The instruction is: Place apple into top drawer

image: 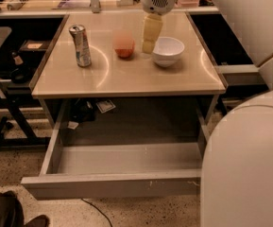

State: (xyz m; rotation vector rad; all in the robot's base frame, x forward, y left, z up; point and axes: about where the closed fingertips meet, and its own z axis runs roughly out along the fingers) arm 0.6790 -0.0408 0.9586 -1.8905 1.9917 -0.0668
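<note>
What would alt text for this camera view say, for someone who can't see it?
A robot's gripper hangs over a tan table, between an apple and a white bowl. A can stands left of the apple. Below the tabletop, the top drawer is pulled open.
</note>
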